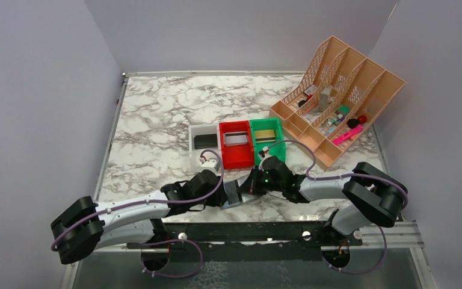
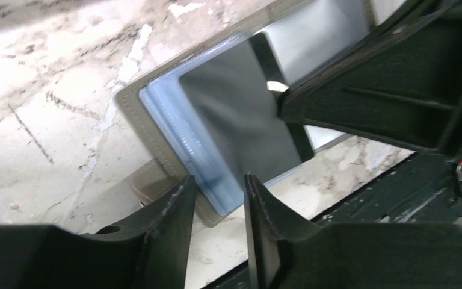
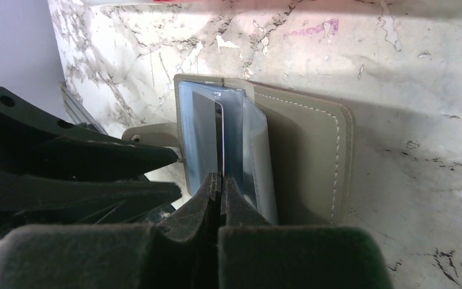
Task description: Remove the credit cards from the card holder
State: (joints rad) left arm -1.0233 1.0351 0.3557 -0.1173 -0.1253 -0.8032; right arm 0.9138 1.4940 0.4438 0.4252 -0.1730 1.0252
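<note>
On the marble table (image 1: 156,120), by its near edge, the card holder (image 3: 313,156) lies open. Our right gripper (image 3: 221,180) pinches the black credit card (image 2: 240,120); our left gripper (image 2: 219,198) straddles the card holder's corner, jaws apart. We should pin it, then pull straight out

From the overhead camera I see a marble table (image 1: 156,120) with three small bins side by side in a row: a white bin (image 1: 191,139), a red bin (image 1: 237,160) and a green bin (image 1: 276,150). Just right of them sits a peach organizer (image 1: 373,84) holding small odds and ends, among them a pink stick (image 1: 347,136).
</note>
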